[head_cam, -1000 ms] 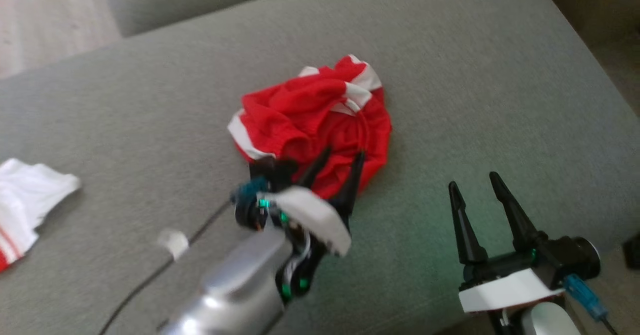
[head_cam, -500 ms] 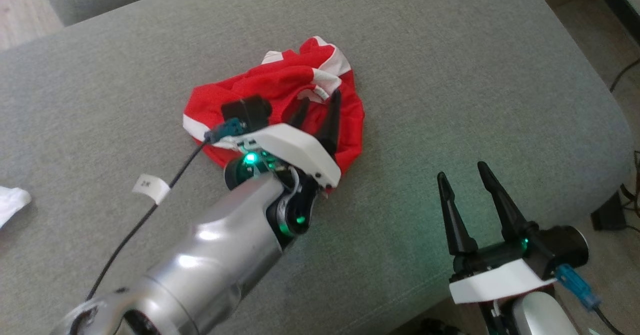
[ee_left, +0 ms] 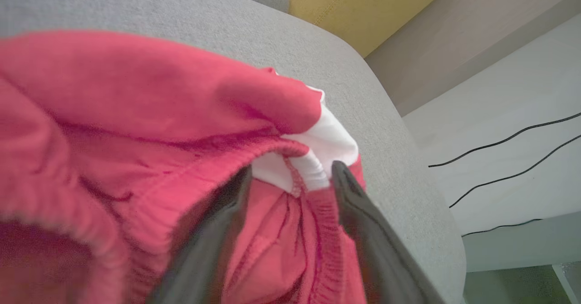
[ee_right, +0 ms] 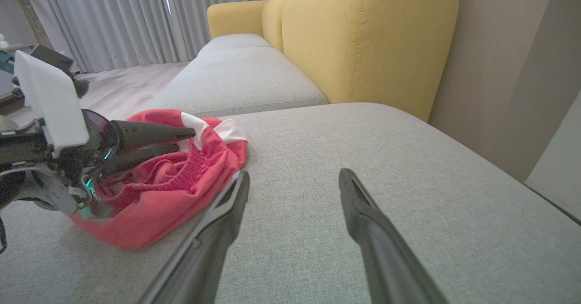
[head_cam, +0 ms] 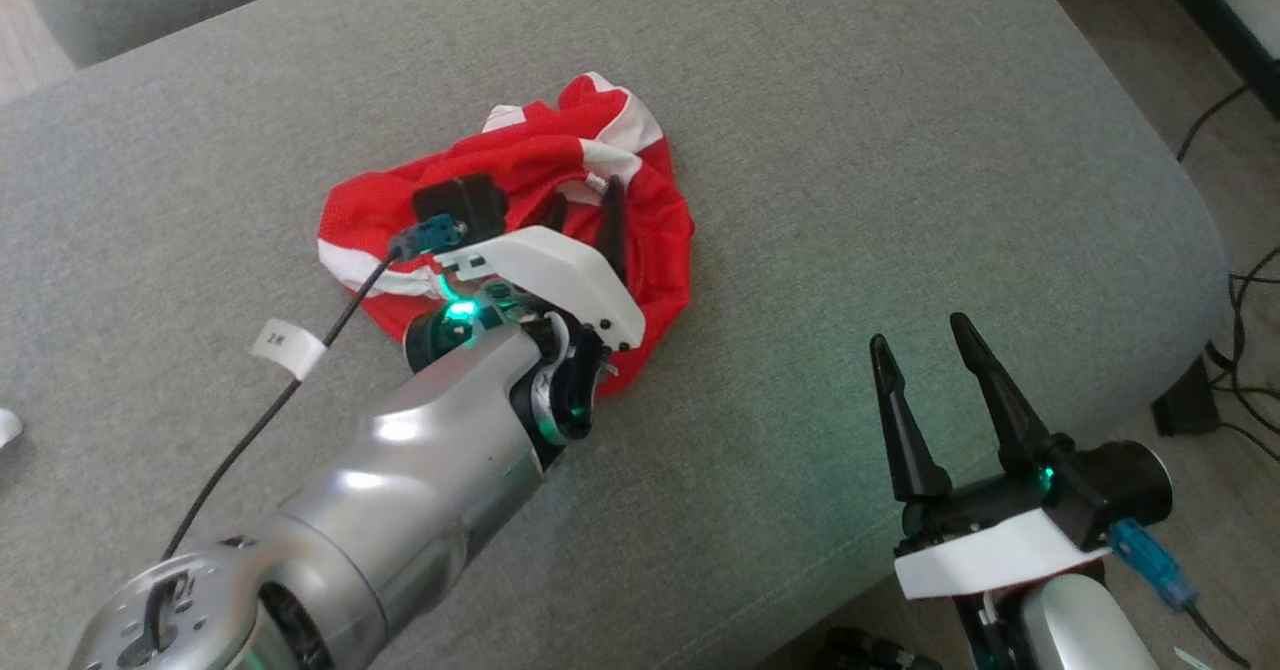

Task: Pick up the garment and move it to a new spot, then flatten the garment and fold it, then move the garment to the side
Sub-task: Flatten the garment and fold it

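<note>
Left fingers (head_cam: 611,225) spread astride garment (head_cam: 660,240) fold, pushed deeper than before, right fingers (head_cam: 900,420) spread

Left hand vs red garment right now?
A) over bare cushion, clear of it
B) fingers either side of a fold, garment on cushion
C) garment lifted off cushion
B: the left hand has its fingers apart with a red-and-white fold of the garment between them; the garment lies crumpled on the grey cushion.
</note>
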